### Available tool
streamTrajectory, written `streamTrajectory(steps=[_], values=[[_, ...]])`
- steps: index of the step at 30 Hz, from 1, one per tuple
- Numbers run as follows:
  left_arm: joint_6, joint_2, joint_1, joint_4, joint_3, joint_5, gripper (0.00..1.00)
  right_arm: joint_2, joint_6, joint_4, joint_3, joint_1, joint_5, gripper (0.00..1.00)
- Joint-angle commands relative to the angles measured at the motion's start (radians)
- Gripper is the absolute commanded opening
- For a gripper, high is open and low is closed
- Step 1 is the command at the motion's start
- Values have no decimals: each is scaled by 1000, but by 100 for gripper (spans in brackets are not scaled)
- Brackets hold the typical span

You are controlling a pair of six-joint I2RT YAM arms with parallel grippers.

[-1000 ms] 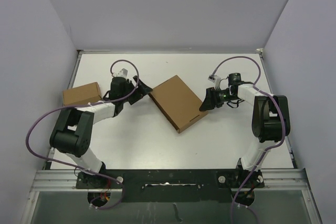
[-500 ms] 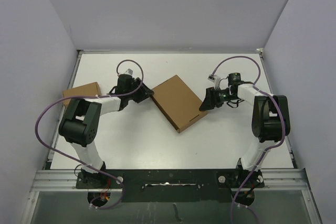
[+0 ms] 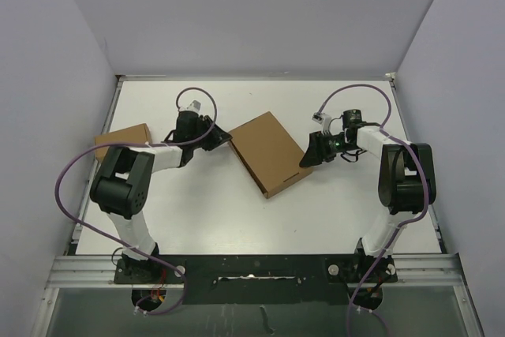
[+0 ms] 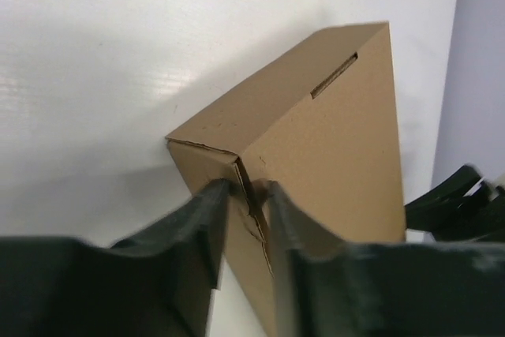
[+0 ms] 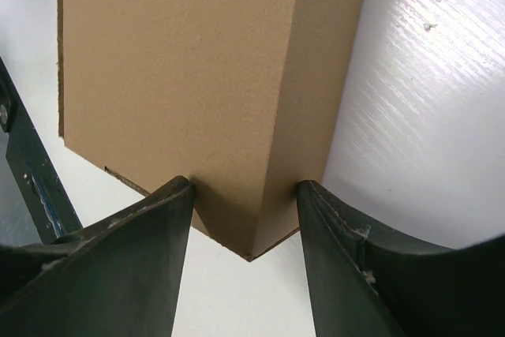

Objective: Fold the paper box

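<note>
The paper box [image 3: 268,154] lies closed and flat in the middle of the table, turned diagonally. One slit [image 4: 334,75] shows on its top face in the left wrist view. My left gripper [image 3: 224,138] is at the box's left corner. In its wrist view the gripper [image 4: 246,191] is slightly open at the corner seam, a thin cardboard edge between the fingertips [image 4: 215,192]. My right gripper [image 3: 309,155] is at the opposite, right corner. There the gripper [image 5: 245,189] straddles the corner, and both fingers [image 5: 183,191] touch the box's faces [image 5: 181,69].
A much smaller brown cardboard box [image 3: 122,140] sits at the table's left edge, beside the left arm's upper link. Purple-grey walls enclose the table on three sides. Purple cables loop over both arms.
The left arm's elbow has swung in toward the small box, and its gripper has shifted slightly up and right at the box's left corner. The box has turned a little. The right arm is still.
</note>
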Motion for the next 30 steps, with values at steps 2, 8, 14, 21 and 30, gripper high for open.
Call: streamTrajectory(steps=[2,8,14,21,30], values=[[67,-179,-5,28,-72,-12,42,13,-40,-2,10,4,57,53],[45,-410,-30,31,-236,-33,64,13,-39,-3,10,3,54,53],[-178,-539,-243,85,-430,-156,69,15,-38,-2,8,3,55,53],[-420,-539,-533,103,-524,-434,70,16,-38,0,7,3,56,53],[-524,-365,-619,128,-438,-481,69,15,-39,0,5,5,61,53]])
